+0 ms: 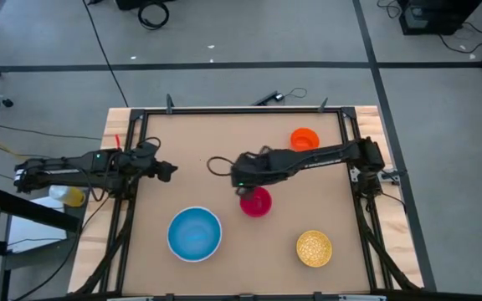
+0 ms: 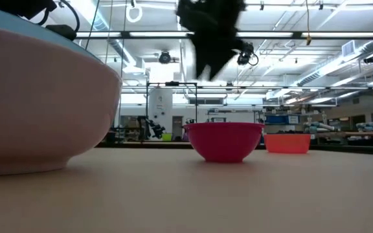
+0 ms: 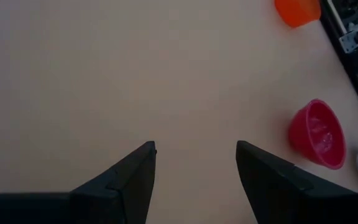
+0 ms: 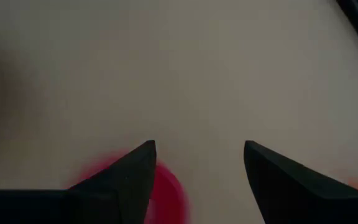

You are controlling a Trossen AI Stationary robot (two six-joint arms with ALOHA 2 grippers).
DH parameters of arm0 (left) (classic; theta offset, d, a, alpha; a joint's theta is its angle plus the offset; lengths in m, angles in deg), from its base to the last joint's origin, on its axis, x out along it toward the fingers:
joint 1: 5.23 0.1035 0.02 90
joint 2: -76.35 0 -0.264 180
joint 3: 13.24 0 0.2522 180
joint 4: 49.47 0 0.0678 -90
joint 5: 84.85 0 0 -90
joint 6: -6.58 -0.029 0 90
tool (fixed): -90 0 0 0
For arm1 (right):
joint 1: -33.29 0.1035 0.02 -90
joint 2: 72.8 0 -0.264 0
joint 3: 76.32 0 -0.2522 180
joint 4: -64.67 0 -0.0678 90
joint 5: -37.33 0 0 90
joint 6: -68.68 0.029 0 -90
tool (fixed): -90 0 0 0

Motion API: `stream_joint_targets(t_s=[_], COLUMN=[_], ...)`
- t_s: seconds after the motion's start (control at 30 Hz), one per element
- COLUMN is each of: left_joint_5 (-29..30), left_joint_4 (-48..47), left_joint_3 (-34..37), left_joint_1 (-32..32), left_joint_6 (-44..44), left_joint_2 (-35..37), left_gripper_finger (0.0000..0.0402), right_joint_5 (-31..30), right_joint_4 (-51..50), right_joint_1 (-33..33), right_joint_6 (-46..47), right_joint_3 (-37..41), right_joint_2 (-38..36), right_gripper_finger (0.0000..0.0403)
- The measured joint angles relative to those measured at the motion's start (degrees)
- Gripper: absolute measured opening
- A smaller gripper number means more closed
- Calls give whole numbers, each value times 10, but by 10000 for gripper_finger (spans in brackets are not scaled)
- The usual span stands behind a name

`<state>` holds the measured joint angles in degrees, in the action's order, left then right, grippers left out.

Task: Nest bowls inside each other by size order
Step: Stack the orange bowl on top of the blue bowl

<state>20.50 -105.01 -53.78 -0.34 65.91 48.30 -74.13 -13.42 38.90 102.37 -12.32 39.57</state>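
The light blue bowl (image 1: 195, 232) sits at the near left of the table. The magenta-red bowl (image 1: 256, 202) stands upright on its base at the middle; it also shows in the low view (image 2: 225, 140). The speckled yellow bowl (image 1: 314, 247) stands at the near right and the orange bowl (image 1: 305, 139) at the far right. My right gripper (image 1: 239, 184) hangs open and empty just to the far left of the magenta-red bowl (image 4: 163, 186), above the table. My left gripper (image 1: 172, 170) is open and empty at the table's left (image 3: 194, 146).
A black metal frame (image 1: 241, 110) runs along the table's far, left and right edges. Bare tabletop (image 1: 191, 150) lies between the two grippers and toward the far left. A dark cable loop (image 1: 217, 165) hangs beside my right gripper.
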Motion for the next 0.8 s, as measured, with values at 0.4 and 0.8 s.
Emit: stream_joint_targets(t_s=[0.4,0.8], left_joint_5=[15,13], left_joint_4=[27,95], left_joint_3=[0,0], left_joint_1=[-27,-99], left_joint_6=[-2,72], left_joint_2=[-89,-172], left_gripper_finger=[226,226], right_joint_5=[25,6], right_joint_4=[51,140], right_joint_1=[-12,-355], right_joint_6=[176,199], right_joint_3=[350,537], right_joint_2=[-227,-313], right_gripper_finger=[242,238])
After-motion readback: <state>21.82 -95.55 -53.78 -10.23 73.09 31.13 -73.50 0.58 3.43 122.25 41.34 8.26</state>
